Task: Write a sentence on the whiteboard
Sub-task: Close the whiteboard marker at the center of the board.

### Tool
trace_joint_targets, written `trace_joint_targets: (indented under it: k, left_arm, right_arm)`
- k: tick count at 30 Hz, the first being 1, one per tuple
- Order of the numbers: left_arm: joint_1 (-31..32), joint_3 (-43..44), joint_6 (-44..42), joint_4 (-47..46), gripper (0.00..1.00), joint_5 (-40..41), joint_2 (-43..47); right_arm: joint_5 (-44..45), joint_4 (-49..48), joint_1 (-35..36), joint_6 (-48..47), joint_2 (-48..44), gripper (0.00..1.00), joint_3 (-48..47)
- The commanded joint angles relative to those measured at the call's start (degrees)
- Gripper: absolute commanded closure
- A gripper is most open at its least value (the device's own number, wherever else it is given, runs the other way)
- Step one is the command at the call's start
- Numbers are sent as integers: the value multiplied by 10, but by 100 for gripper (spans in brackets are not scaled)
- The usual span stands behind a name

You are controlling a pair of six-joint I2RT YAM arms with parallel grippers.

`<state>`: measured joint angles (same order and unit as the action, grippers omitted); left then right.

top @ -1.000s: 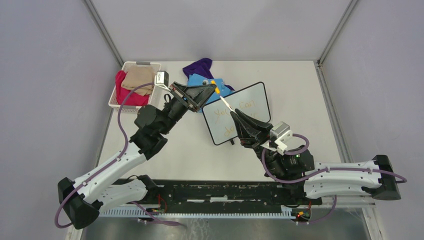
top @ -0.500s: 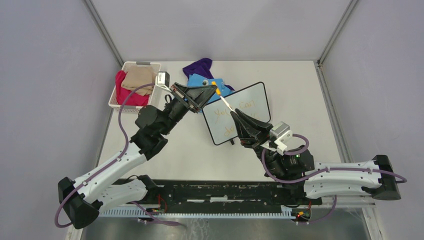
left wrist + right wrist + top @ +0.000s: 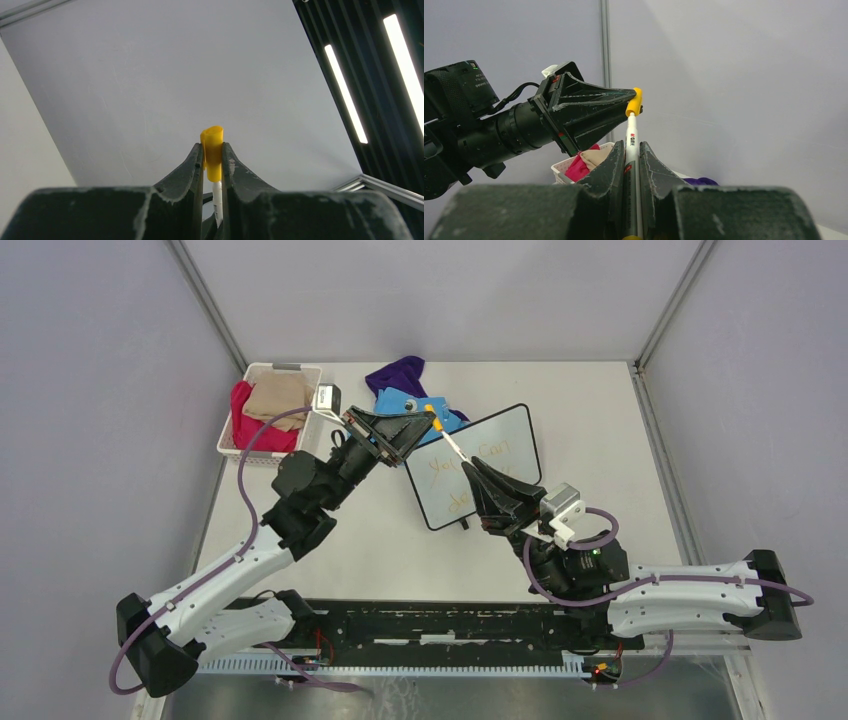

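- A white basket [image 3: 232, 440] is seen at the far left of the table [image 3: 620, 440], with red and tan cloths lying in it.
- The left gripper [image 3: 430, 420] is held above the table, right of the basket, and points right. Its jaws are closed on a yellow cap [image 3: 212, 142], which is pinched between the fingertips.
- A purple cloth [image 3: 400, 373] and a blue item [image 3: 398, 400] are noted behind the left gripper, just beside the board's far left corner.
- A white marker [image 3: 631, 137] runs from the cap down to the right gripper [image 3: 468, 468]. Whether the cap is fully seated on the marker cannot be told.
- The right gripper is clamped on the marker's barrel; in the right wrist view the barrel is seen upright between the jaws.
- The whiteboard [image 3: 505, 435] lies flat on the table, right of centre, turned at an angle, partly beneath the right gripper.
- The sentence [image 3: 480, 452] is written on it in thin orange, in two lines; the lower line is partly hidden by the right gripper.
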<state>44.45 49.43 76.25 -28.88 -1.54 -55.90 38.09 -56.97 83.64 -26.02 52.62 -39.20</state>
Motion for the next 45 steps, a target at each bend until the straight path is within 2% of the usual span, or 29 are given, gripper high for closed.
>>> trace_joint_targets:
  k: [1, 45]
  left_arm:
    - [3, 2, 4, -26, 98, 9, 4]
    - [8, 17, -11, -13, 98, 6, 14]
  right_arm:
    - [6, -28, 3, -6, 1, 100, -21]
    - [14, -33, 3, -15, 8, 100, -28]
